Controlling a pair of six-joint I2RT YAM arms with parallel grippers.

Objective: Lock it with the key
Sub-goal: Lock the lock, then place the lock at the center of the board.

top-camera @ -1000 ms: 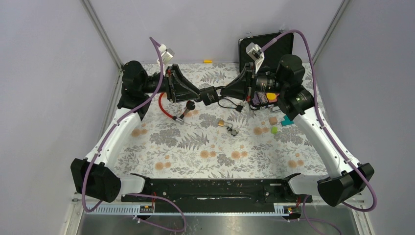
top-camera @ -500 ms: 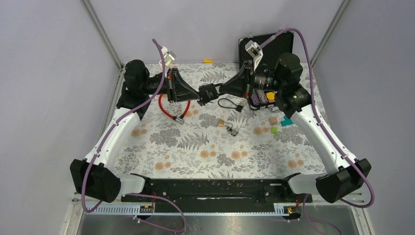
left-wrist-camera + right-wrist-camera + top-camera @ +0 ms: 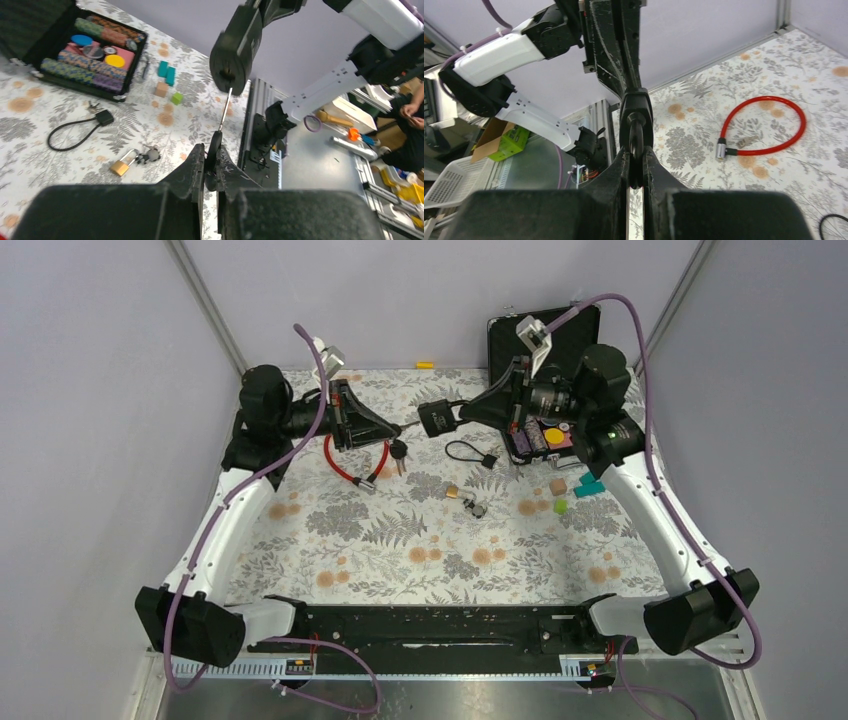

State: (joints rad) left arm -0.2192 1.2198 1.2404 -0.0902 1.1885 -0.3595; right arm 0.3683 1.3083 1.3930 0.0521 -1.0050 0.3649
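A black lock hangs in the air over the back of the table, my right gripper shut on its shackle. Facing it from the left, my left gripper is shut on the black head of the key. The thin metal blade runs from that head up to the keyhole of the lock. A spare key dangles under the left gripper. In the right wrist view the left arm's fingers stand just beyond the lock.
A red cable lies on the floral table below the left gripper. A black cable padlock, a brass padlock with keys, coloured blocks and an open case of chips lie right of centre.
The left jaws have closed on the key's head. The left gripper has drawn back to the left and the right gripper has carried the lock right and toward the back of the table, baring the blade between them.
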